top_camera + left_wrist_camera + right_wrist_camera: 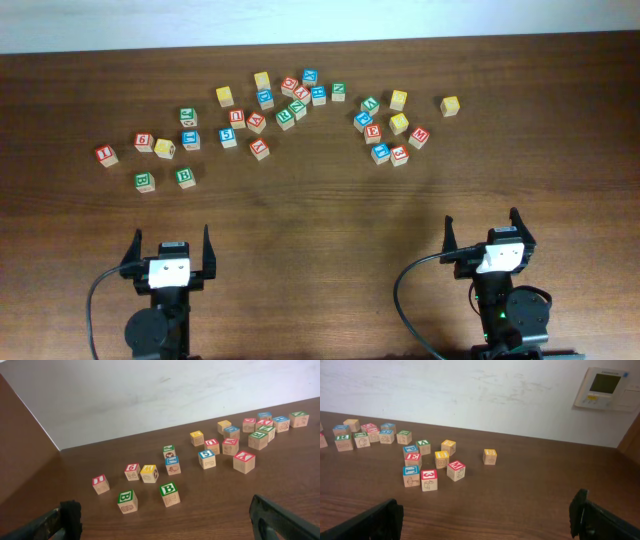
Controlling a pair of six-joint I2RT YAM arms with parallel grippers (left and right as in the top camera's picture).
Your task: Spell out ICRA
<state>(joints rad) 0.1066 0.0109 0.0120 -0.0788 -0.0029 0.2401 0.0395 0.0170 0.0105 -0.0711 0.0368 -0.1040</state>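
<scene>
Holding left gripper (172,235) and right gripper (482,218) wide open, facing thirty letter cubes (228,137) (red I cube (106,155) farthest left): twenty-one left, nine right.

Left gripper (172,240) spread wide, right gripper (482,226) spread wide, both pointing forward

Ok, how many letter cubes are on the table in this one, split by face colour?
red cubes: 10
yellow cubes: 6
green cubes: 7
blue cubes: 7
Total: 30
</scene>
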